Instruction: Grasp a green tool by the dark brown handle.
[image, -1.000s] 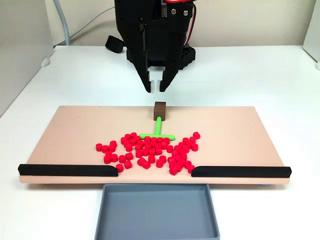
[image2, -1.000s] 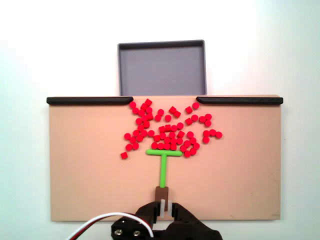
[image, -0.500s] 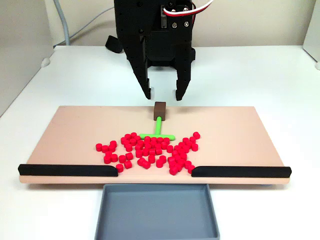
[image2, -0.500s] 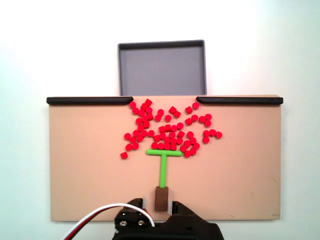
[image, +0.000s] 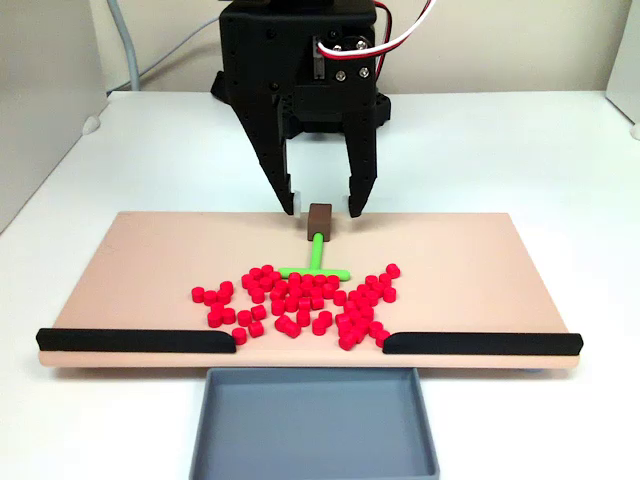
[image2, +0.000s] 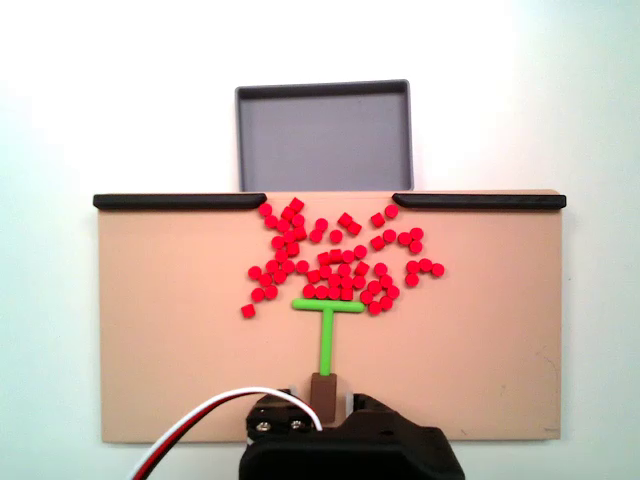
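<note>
— While the black, blocky claw (image: 323, 209) hangs spread wide, what sits between its two tapered fingers?

— The dark brown handle (image: 320, 221), a small matte cube, stands in the gap with a finger just to either side. I cannot tell whether either pale fingertip pad touches it; the claw has hold of nothing that I can see.

— And the green tool (image: 315, 259) itself?

— A smooth, bright plastic T. Its thin stem runs from the handle away from the claw, ending in a short crossbar that meets a scatter of small glossy red cylinders (image: 300, 305) on the flat tan board (image: 140, 270).

— What lies beyond those?

— Farther from the claw, two long black bars (image2: 180, 201) line the board's far edge with a gap between them, and a shallow grey rectangular tray (image2: 324, 138) sits past that gap on the white table (image: 520, 150).

— What differs from half a second ago?

— The claw has dropped lower; its fingers now flank the handle, where before they hung above and behind it. In the other fixed view the claw (image2: 322, 401) body covers more of the handle (image2: 323, 391). Tool and cylinders have not moved.
</note>
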